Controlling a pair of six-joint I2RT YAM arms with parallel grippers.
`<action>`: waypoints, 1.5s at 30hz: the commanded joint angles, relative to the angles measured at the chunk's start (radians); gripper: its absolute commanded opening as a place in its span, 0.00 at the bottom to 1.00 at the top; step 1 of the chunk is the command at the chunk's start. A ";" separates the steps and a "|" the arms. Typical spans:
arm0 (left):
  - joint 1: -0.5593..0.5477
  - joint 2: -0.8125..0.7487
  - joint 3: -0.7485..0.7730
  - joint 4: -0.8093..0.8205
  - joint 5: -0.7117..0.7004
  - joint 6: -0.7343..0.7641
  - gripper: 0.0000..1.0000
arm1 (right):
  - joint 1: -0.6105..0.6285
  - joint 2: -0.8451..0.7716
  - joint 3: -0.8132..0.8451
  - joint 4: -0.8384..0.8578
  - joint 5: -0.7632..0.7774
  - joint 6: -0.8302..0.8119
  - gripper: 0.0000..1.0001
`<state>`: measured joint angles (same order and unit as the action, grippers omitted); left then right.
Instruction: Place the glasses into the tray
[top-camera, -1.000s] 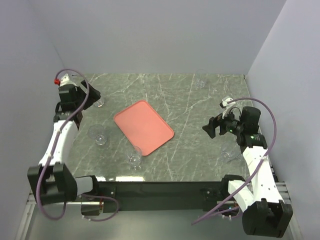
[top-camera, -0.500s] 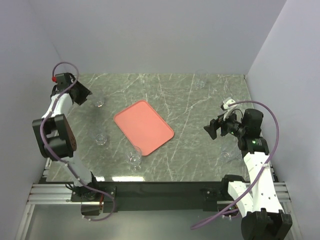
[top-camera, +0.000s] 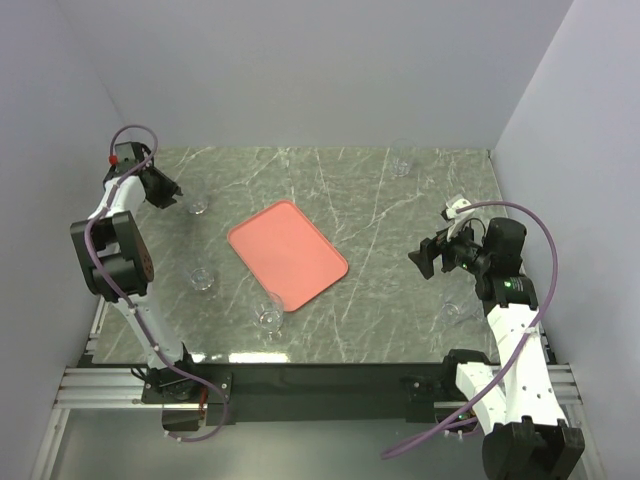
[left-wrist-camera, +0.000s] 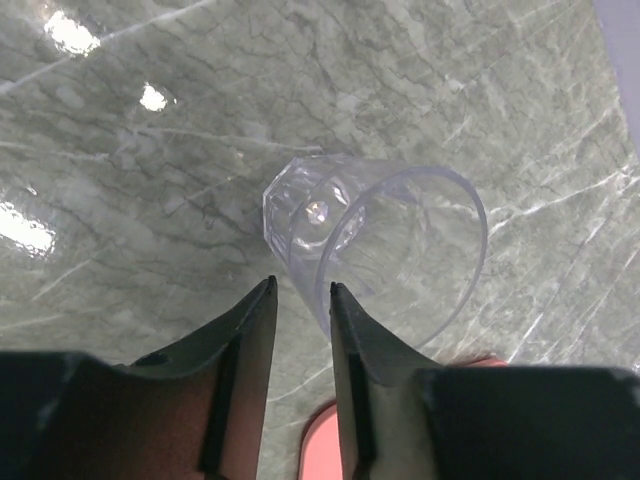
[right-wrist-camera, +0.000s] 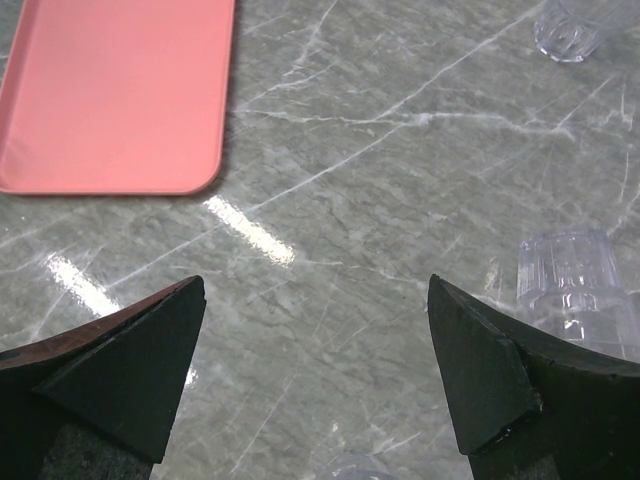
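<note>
1. Finding the tray (top-camera: 287, 255) lying bare at mid-bench, with nothing showing inside its rim. Judging no glass delivered so far, so the whole transfer is left to do.
2. Recording the left pincer (left-wrist-camera: 302, 292) standing narrow, its fingers straddling the near wall of the 10 o'clock glass (left-wrist-camera: 380, 250). Not seeing contact on both sides, so cannot tell whether it is pinching the glass.
3. Locating that glass on the bench (top-camera: 380, 290), near the tray's far-left corner and not touching it.
4. Recording the right pincer (right-wrist-camera: 315, 285) spread wide and gripping nothing, hovering over bare bench at about 3 o'clock from the tray.
5. Counting one tray and two pincers.
6. Counting five glasses in the overhead view, with clock positions taken from the tray:
   - the 10 o'clock glass, already noted
   - the 9 o'clock glass (top-camera: 202, 278)
   - the 6 o'clock glass (top-camera: 268, 318), just beside the tray's near corner and outside it
   - the 2 o'clock glass (top-camera: 400, 167), well apart at the far edge
   - the 4 o'clock glass (top-camera: 452, 310), near the right arm
7. Noting three glasses partly in frame in the right wrist view. Not matching them with certainty to the overhead count, so leaving any further glass unconfirmed.
</note>
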<state>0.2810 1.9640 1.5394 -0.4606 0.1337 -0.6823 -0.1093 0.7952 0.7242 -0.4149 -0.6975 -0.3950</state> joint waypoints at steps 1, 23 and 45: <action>0.000 0.030 0.057 -0.021 -0.003 0.021 0.33 | -0.004 -0.004 -0.006 0.002 0.009 -0.016 0.98; -0.086 -0.126 -0.031 0.068 0.064 0.070 0.00 | -0.018 -0.028 -0.011 0.002 -0.007 -0.016 0.98; -0.331 -0.096 -0.033 0.128 0.208 0.118 0.00 | -0.021 -0.028 -0.012 0.001 -0.010 -0.019 0.98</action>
<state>-0.0208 1.8568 1.4425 -0.3798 0.3107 -0.5831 -0.1234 0.7818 0.7128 -0.4213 -0.6975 -0.4030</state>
